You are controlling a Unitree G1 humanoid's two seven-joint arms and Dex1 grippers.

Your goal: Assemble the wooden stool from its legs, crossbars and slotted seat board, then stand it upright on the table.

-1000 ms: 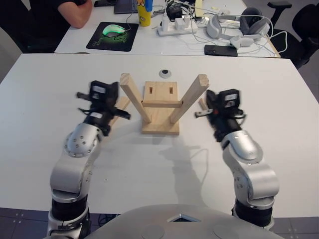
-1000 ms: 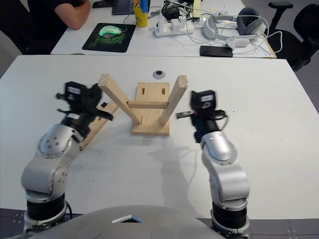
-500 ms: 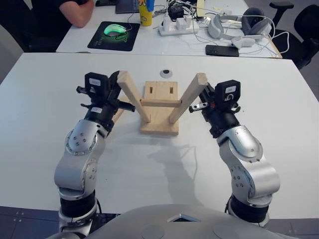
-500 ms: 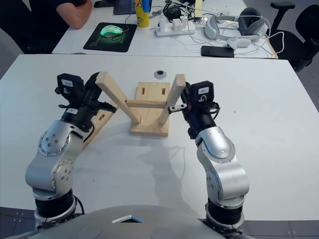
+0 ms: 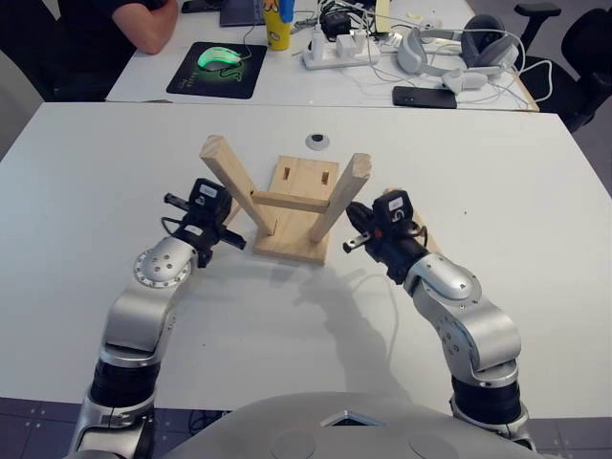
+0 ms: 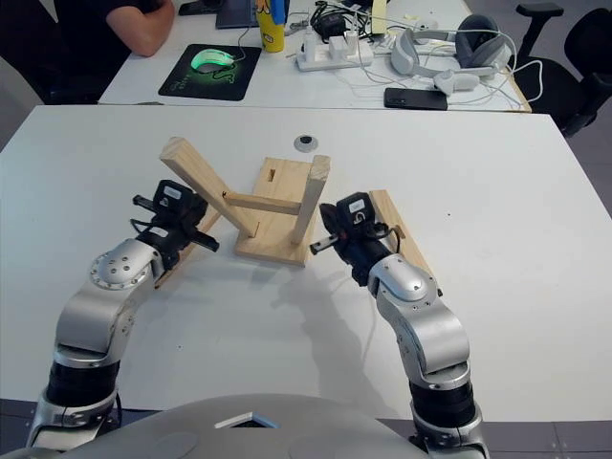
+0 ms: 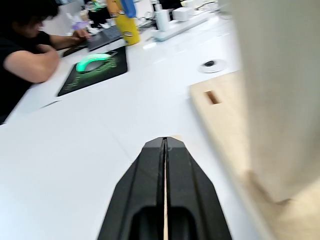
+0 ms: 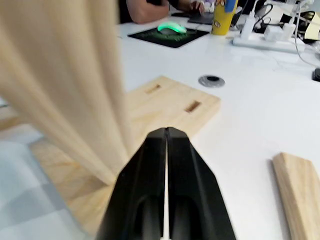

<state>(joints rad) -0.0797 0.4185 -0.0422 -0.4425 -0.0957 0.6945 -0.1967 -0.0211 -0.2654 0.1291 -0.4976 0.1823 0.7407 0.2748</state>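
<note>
Stool skewed leftward since earlier | left fingers clenched empty; right fingers clenched empty | both now lower

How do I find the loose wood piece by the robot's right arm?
On the big white table, find the half-built stool in the middle. Right of it, beside the right end effector, one plank lies flat and alone; the stool's legs stick up.
</note>
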